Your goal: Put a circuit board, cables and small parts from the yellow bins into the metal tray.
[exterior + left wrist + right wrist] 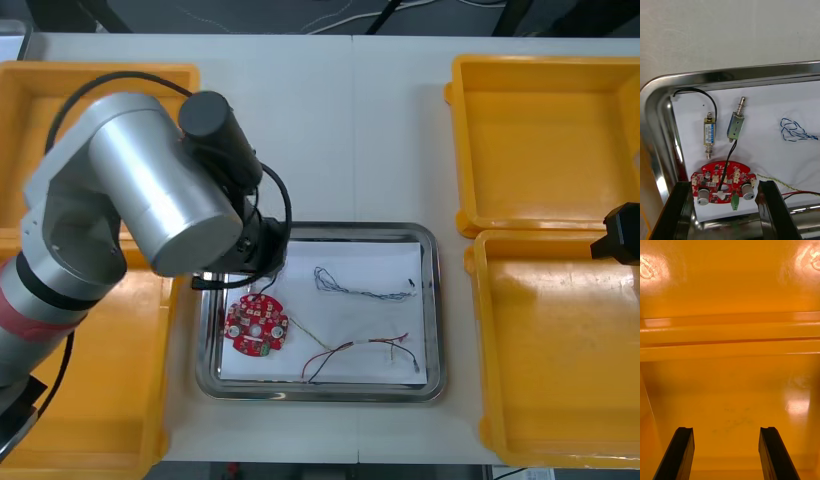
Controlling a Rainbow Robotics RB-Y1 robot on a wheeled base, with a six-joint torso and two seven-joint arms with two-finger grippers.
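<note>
The metal tray [436, 310], white inside, holds a round red circuit board [256, 326], a blue and white cable [365, 285] and a red and yellow cable [360, 350]. My left arm [150, 190] reaches over the tray's left end. In the left wrist view my left gripper [726, 210] hangs open just above the circuit board [711, 178]. Beyond the board lie two small metal parts [709, 133] [736, 124] with black cable [696, 92]. My right gripper [726, 453] is open with nothing between its fingers, over a right bin's floor [730, 390].
Yellow bins flank the tray: far left [40, 100], near left [100, 400], far right [545, 140], near right [560, 350]. My right wrist [622, 232] shows at the right edge, between the two right bins. The tray's rim [733, 75] curves round the parts.
</note>
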